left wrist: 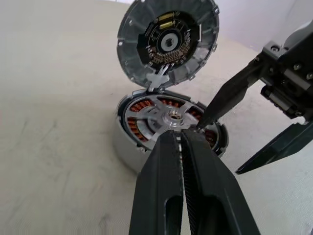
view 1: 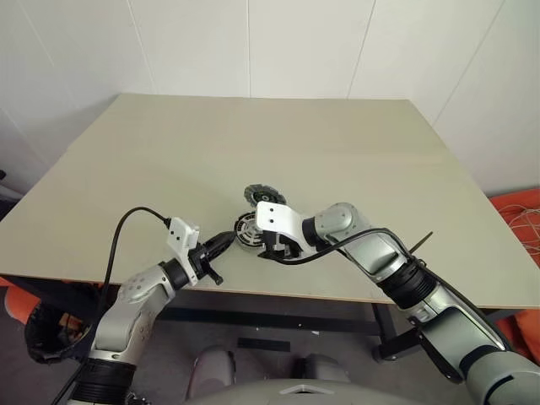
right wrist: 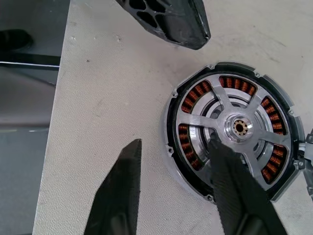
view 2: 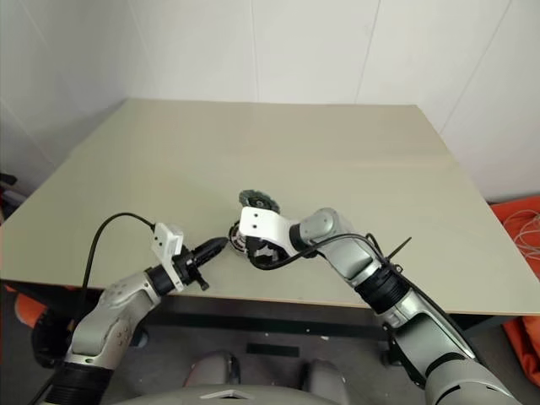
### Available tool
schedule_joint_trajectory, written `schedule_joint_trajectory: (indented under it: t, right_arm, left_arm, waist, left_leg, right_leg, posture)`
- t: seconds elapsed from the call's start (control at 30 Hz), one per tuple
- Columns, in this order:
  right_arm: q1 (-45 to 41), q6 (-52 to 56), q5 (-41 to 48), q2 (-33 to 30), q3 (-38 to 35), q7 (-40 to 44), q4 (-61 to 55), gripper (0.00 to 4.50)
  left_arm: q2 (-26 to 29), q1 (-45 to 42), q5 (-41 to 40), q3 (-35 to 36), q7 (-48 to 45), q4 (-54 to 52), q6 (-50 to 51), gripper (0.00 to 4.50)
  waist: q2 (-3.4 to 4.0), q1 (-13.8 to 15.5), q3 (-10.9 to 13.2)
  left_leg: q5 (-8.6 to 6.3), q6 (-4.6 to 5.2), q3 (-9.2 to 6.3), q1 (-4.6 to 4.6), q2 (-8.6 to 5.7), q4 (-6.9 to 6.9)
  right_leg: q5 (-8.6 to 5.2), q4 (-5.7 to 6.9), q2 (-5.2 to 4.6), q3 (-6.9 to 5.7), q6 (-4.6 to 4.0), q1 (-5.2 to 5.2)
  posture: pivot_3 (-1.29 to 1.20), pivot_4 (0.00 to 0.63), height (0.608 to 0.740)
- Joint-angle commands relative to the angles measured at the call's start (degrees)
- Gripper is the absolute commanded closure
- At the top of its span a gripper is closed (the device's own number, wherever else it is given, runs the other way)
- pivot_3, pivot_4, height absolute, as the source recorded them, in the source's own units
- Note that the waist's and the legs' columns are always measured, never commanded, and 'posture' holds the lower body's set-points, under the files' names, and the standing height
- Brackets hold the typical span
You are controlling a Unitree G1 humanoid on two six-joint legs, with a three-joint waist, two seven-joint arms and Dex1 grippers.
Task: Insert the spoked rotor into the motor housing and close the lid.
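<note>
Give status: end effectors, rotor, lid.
Left end effector shut, at housing rim. Right end effector open, one finger on spoked rotor. Rotor seated in housing. Lid up, open. Nothing blocking.

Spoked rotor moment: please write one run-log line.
spoked rotor: seated in motor housing | lid: open | right gripper: open | left gripper: shut

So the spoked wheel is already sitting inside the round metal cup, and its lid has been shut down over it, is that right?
Not quite. The spoked rotor does sit inside the motor housing, over the copper windings, but the lid is not shut: it stands upright, hinged open at the housing's rim. The left wrist view shows this plainly.
</note>
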Motion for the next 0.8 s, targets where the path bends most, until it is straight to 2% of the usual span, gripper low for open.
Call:
schedule_joint_trajectory:
  t: [0.03, 0.3, 0.4, 0.57, 0.8]
  right_arm:
    - [-1.35, -1.13, -0.52, 0.29, -1.32, 0.02, -0.12, 2.21]
    - [-1.67, -0.21, -1.0, 0.77, -1.49, 0.12, 0.39, 2.21]
    - [-1.75, 0.68, -1.27, 0.79, -1.52, -0.02, 0.23, 2.86]
    - [-1.73, 1.86, -1.53, 0.93, -1.55, -0.26, -0.48, 4.47]
    - [-1.36, 3.07, -1.66, 1.17, -2.2, -1.58, -1.02, 4.47]
  left_arm:
    - [-0.05, -1.33, 0.41, 1.45, -1.82, 1.61, -3.71, 4.31]
    - [-0.64, 0.01, 0.66, 0.97, -1.2, -1.02, -3.85, 4.31]
    - [-0.41, 0.39, 0.37, 1.43, -1.32, -1.68, -3.66, 4.31]
    - [-0.31, 1.0, 0.07, 1.56, -0.58, -4.18, -2.61, 4.31]
    - [-0.93, 1.11, 0.35, 0.48, 1.6, -7.6, -0.75, 4.31]
  waist:
    - [0.0, 0.0, 0.0]
    - [0.0, 0.01, 0.0]
    - [0.0, 0.01, 0.0]
    - [0.0, 0.08, 0.0]
    - [0.0, 0.14, 0.0]
  left_leg:
    - [0.0, 0.0, 0.0, 0.0, 0.0, 0.0]
    - [-0.01, 0.01, 0.0, 0.01, 0.01, 0.0]
    - [-0.01, 0.01, 0.0, 0.02, 0.01, 0.0]
    - [-0.01, 0.01, 0.0, 0.02, 0.02, 0.0]
    - [-0.01, 0.01, 0.0, 0.06, 0.0, 0.02]
  right_leg:
    - [0.0, 0.0, 0.0, 0.0, 0.0, 0.0]
    - [0.0, 0.01, 0.0, 0.0, -0.01, 0.01]
    - [0.0, 0.0, 0.0, 0.0, -0.01, 0.01]
    - [0.0, 0.01, 0.0, 0.0, -0.01, 0.01]
    - [0.0, -0.01, -0.01, 0.0, 0.0, 0.11]
  posture:
    - [0.0, 0.0, 0.74]
    - [0.0, 0.0, 0.74]
    - [0.0, 0.0, 0.74]
    - [0.0, 0.0, 0.74]
    - [0.0, 0.0, 0.74]
